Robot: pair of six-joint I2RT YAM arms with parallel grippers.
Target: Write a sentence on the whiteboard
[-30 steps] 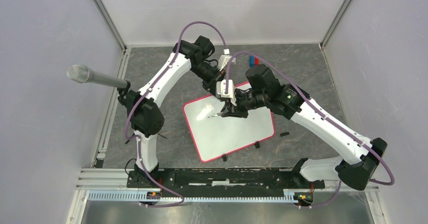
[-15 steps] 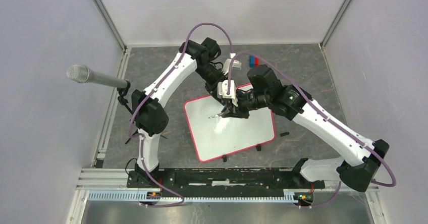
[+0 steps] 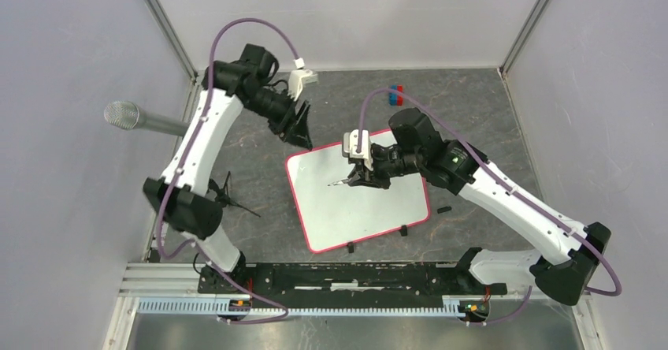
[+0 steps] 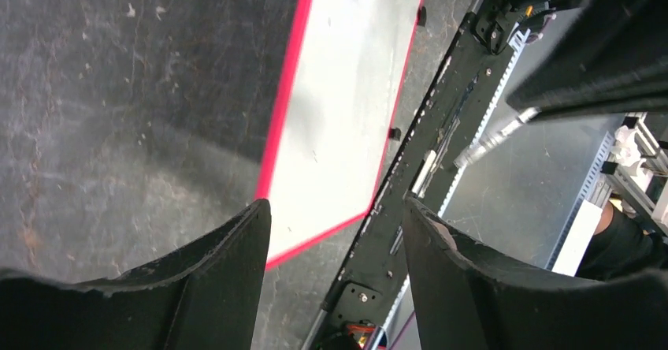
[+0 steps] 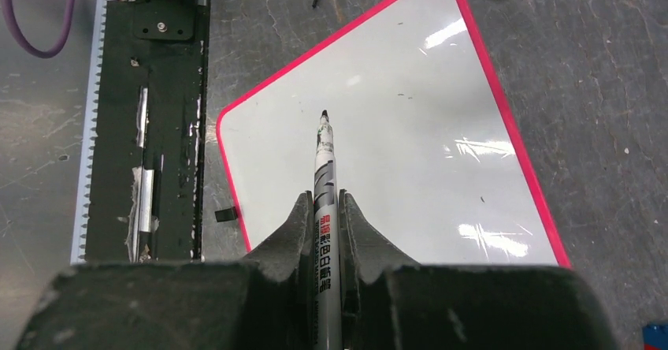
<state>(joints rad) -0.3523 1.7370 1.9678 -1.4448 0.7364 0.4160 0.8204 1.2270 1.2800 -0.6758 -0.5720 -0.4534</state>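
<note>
With the whiteboard lying blank on the surface, the right gripper pinches a marker over it while the left gripper hangs spread nearby, so writing seems yet to start and the grippers must next come together at the marker.

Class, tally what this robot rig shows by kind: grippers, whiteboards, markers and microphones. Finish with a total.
grippers: 2, the left gripper and the right gripper
whiteboard: 1
marker: 1
microphone: 1
total: 5
</note>
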